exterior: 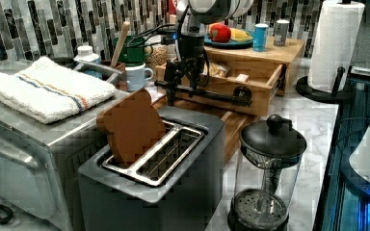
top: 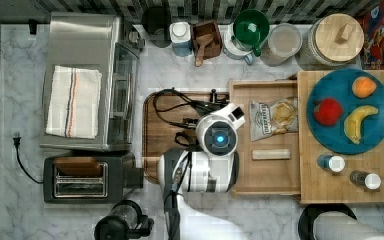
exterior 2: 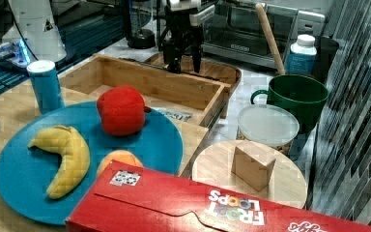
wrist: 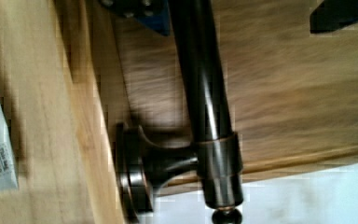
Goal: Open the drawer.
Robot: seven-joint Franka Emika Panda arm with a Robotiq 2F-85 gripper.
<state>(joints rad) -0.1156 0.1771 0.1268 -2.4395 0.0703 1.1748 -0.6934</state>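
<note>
Drawer (top: 265, 172) stands pulled out, a chip bag (top: 272, 118) inside. Fingers (exterior: 185, 79) straddle the handle (exterior: 207, 94), apart, not clamped.

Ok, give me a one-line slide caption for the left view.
Panda gripper at the black bar handle of the pulled-out bamboo drawer, behind a toaster holding toast.

The light-wood drawer (top: 272, 172) stands pulled out from its bamboo cabinet (top: 347, 187) toward the top view's left, its black bar handle (exterior: 207, 94) level.
</note>
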